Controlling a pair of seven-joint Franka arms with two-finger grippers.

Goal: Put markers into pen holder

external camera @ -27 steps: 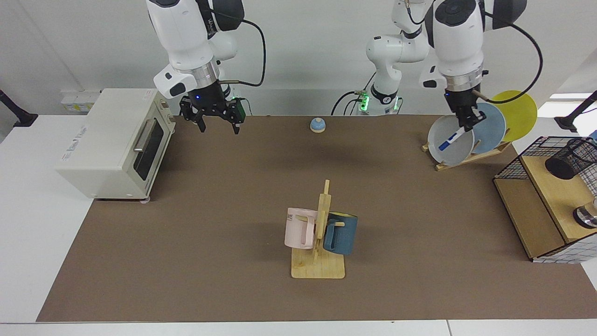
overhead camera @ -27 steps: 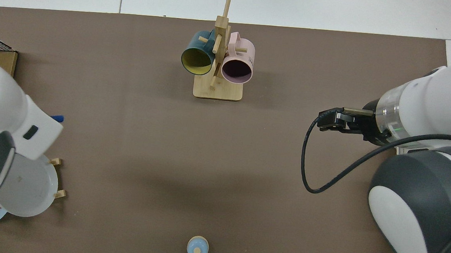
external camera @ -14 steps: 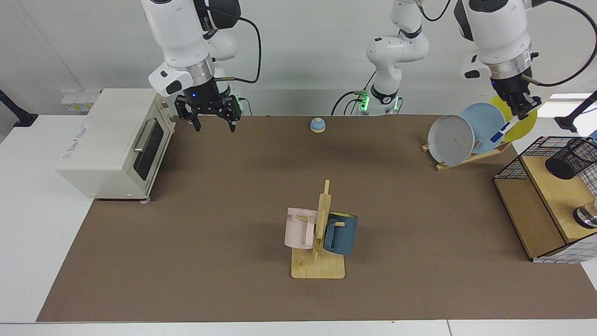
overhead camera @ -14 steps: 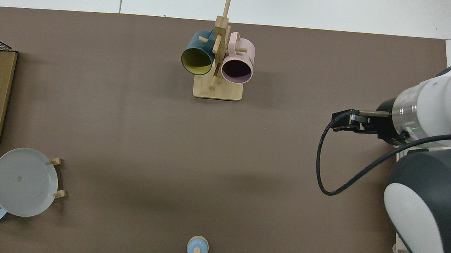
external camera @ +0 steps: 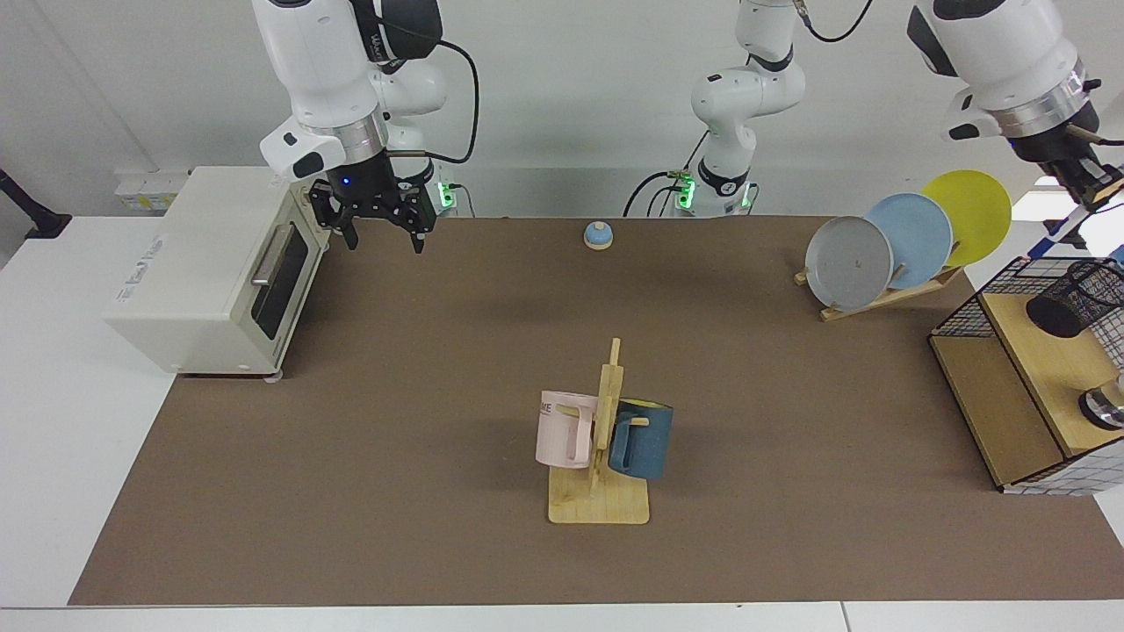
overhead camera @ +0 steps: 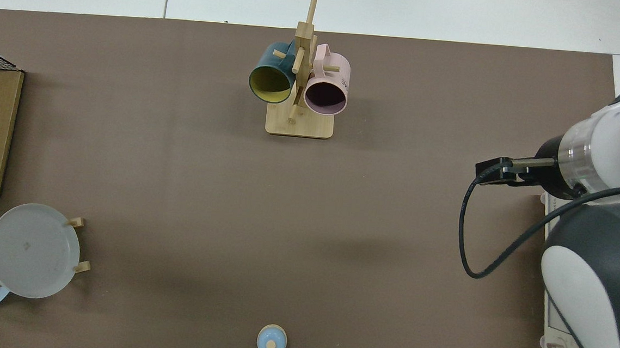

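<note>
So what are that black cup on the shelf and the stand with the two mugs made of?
The black cup looks like metal wire mesh with a matt dark coating: you can see through its fine grid. The mug stand looks like pale unpainted wood, perhaps bamboo, with a visible grain and pegs. The mugs, pink and dark blue, look smooth, ceramic or plastic.

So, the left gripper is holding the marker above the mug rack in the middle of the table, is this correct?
Not quite. The left gripper does hold the marker, but at the table's edge, just above the pen holder on the shelf frame, not above the mug rack. The facing view shows it.
</note>
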